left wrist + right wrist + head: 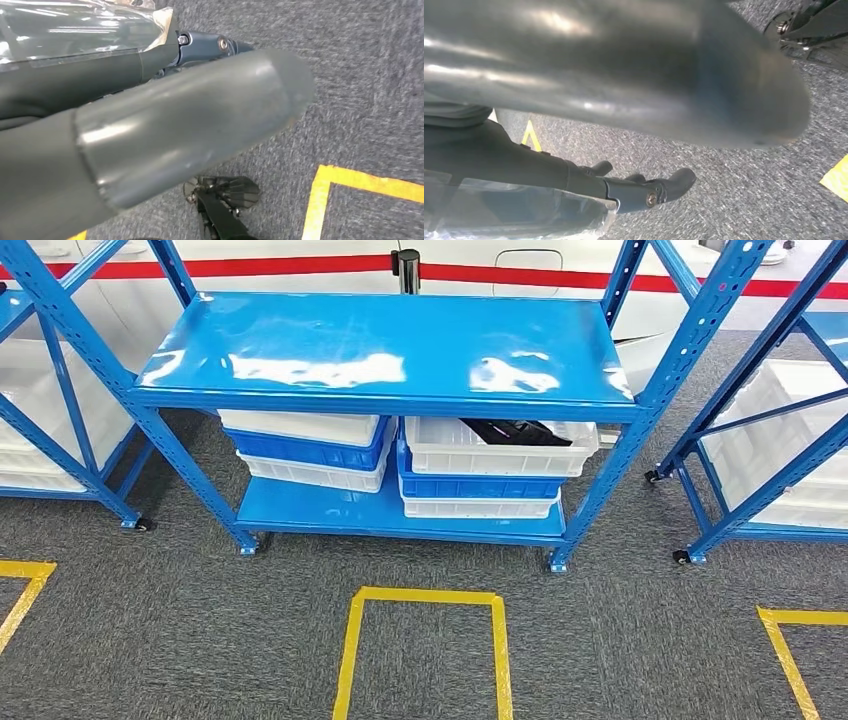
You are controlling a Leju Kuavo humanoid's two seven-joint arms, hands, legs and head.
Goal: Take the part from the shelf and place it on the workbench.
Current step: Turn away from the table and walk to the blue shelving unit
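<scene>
Our left robot hand (pixel 190 115) and right robot hand (pixel 634 75) hang over the grey carpet (pixel 200 640); the right hand's fingers are spread, but we cannot tell whether the left hand's are. The dark elongated part (pixel 515 431) lies in a white plastic crate (pixel 500 450) under the blue metal shelf's (pixel 390 350) top board, so a reach could strike that board.

No legible text, label, brand name or number appears in any view. The blue shelf (pixel 385 350), the stacked white and blue bins (pixel 480 475) and the grey carpet (pixel 600 640) carry no readable markings. Yellow tape outlines (pixel 425 596) on the floor and a red barrier belt behind the shelf bear no characters.
</scene>
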